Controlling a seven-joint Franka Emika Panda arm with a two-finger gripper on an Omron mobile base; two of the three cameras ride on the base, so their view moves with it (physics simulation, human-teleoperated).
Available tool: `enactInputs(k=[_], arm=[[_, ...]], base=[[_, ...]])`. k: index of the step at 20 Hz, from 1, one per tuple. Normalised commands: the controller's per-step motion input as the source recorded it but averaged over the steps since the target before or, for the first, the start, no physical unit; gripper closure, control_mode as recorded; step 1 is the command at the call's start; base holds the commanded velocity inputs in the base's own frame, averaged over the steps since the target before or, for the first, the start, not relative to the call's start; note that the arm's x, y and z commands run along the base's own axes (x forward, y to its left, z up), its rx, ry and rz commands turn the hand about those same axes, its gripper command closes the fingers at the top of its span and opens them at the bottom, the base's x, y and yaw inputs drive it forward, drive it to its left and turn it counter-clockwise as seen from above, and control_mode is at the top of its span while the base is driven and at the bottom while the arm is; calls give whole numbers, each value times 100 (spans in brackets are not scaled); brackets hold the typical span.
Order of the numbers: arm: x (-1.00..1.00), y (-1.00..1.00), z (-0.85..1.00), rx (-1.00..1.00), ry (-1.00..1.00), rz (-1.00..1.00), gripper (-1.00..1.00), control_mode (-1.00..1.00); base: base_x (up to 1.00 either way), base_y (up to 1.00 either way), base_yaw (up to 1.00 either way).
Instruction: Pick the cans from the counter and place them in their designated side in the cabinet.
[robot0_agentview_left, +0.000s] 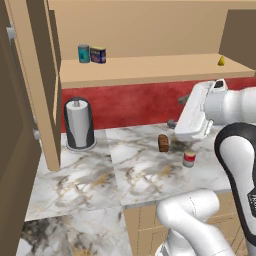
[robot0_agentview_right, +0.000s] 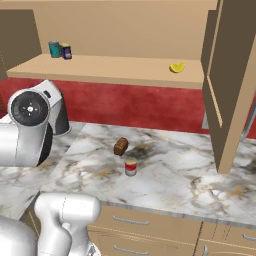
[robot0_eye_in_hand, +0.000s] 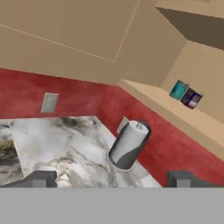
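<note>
The red can with a white band (robot0_agentview_left: 189, 158) (robot0_agentview_right: 130, 166) stands on the marble counter (robot0_agentview_left: 85, 175) (robot0_agentview_right: 190, 175), toward its front edge. The dark blue can with a yellow label (robot0_agentview_left: 98, 54) (robot0_agentview_right: 66, 51) (robot0_eye_in_hand: 191, 99) stands on the cabinet shelf (robot0_agentview_left: 160, 70) (robot0_agentview_right: 110, 70) at its left end, right next to a teal can (robot0_agentview_left: 83, 53) (robot0_agentview_right: 54, 48) (robot0_eye_in_hand: 178, 89). My gripper (robot0_eye_in_hand: 113, 179) (robot0_agentview_left: 177, 111) is open and holds nothing. It hangs above the counter, in front of and above the red can, and faces left toward the shelf's left end.
A small brown block (robot0_agentview_left: 163, 143) (robot0_agentview_right: 120, 146) lies just behind the red can. A paper towel holder (robot0_agentview_left: 79, 123) (robot0_eye_in_hand: 129, 145) stands at the back left under the shelf. A lemon (robot0_agentview_left: 221, 61) (robot0_agentview_right: 176, 67) sits at the shelf's right end. Open cabinet doors (robot0_agentview_left: 35, 80) (robot0_agentview_right: 232, 75) flank the shelf.
</note>
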Motion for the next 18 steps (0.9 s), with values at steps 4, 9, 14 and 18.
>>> enactInputs(k=[4,9,14,18], arm=[[0,-7,-38,-11,45,-15,-100,-100],[2,-16,-35,-4,37,-30,-100,-100],[2,-9,-37,-8,11,-24,-100,-100],[21,1,-42,0,0,-20,-100,-100]], base=[[0,0,0],[0,0,0],[0,0,0],[0,0,0]])
